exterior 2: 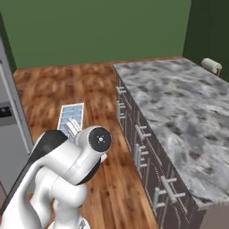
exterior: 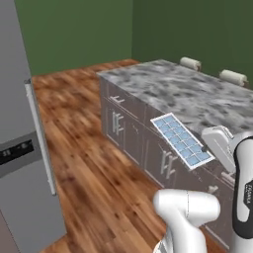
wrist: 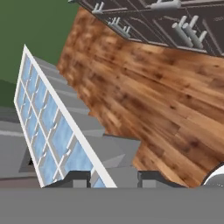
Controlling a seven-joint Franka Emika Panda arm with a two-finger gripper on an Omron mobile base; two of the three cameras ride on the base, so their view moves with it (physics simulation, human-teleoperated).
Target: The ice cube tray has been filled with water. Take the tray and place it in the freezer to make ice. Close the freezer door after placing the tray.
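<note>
- Green walls w/ warm wood-plank floor (exterior: 94, 163), glossy grain.
- Island counter (exterior: 197, 94): grey-white marbled stone top over dark drawer fronts w/ metal bar handles; two paper towel rolls (exterior: 190, 63) at far edge.
- Freezer door (exterior: 22, 163): flat grey slab, long vertical bar handle, small black dispenser panel; stands at left, well apart from tray.
- Ice cube tray (exterior: 181, 141): thin white rectangle, grid of square cells w/ pale blue water (wrist: 49, 114); held up off the floor, beside the island front.
- Gripper (wrist: 114, 178): dark fingertips narrow, pinching tray's end.
</note>
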